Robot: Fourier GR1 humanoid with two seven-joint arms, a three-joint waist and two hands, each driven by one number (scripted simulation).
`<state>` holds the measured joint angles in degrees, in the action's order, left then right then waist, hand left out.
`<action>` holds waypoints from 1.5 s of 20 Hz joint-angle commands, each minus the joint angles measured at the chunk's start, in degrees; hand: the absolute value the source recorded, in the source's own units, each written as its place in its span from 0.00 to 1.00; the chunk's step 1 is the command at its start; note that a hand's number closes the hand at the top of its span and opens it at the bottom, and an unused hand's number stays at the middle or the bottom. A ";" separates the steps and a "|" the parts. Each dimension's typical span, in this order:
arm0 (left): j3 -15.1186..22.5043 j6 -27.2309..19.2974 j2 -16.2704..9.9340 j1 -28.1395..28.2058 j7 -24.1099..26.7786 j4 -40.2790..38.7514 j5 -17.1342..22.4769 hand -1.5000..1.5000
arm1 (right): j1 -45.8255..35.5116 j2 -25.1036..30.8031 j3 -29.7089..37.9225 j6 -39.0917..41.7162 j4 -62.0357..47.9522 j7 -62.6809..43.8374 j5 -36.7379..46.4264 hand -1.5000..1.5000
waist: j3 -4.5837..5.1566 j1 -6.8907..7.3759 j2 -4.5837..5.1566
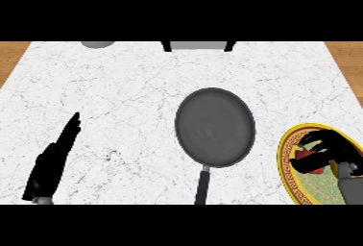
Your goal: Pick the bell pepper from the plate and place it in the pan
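One dark grey round pan (215, 126) with a long black handle can be seen. One round plate (297, 190) with a gold rim and a green middle can be seen. One small red bell pepper (306, 154) is counted on that plate. Two black hands are counted, the left hand (51, 161) and the right hand (327, 153). One white marble counter (127, 86) is seen.

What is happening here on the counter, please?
The robot's right hand is curled round a red bell pepper on the gold-rimmed plate at the right. The dark pan sits in the middle of the marble counter with nothing in it. The left hand rests open at the left, fingers straight.
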<state>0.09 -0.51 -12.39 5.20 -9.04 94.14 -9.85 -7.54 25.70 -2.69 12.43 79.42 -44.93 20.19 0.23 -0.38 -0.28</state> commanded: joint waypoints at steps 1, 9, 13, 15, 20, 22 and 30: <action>-1.57 0.37 -0.41 -0.11 0.64 -1.13 1.08 0.50 | 5.89 6.00 -6.57 6.23 4.59 8.26 4.46 1.00 | -0.18 -0.38 0.07; -1.72 0.88 -0.69 2.60 1.99 0.14 1.20 0.50 | 8.97 16.44 -0.16 -11.52 17.71 24.26 16.21 1.00 | -0.24 -1.38 -0.52; -1.98 0.91 -0.64 -2.04 -2.28 0.69 1.55 0.50 | 5.56 14.93 -0.62 -17.12 23.85 27.39 19.57 1.00 | -0.28 -0.71 -0.06; -1.27 0.14 -0.03 -1.19 0.52 -0.79 -0.01 0.50 | 5.56 13.43 -1.15 -18.89 25.36 27.24 21.68 1.00 | -0.23 -0.06 0.14; 0.00 -0.65 1.17 -0.47 -0.39 -0.12 -2.11 0.50 | 0.25 6.07 -5.29 -17.49 27.94 23.35 23.49 1.00 | -0.23 0.69 0.26; -0.74 0.97 0.53 -1.02 -1.78 0.86 -0.89 0.50 | -2.30 5.12 -4.41 -13.98 28.07 23.30 20.46 1.00 | -0.23 0.66 0.26; 0.44 1.30 1.21 -1.15 -0.92 0.81 -2.03 0.50 | -21.20 -9.20 -10.87 -14.53 8.55 18.67 23.13 1.00 | -0.24 1.95 0.52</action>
<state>-0.06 0.40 -11.19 3.95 -8.51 92.97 -11.44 -22.18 23.19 -10.86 0.43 96.91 -25.72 40.98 0.03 0.95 0.11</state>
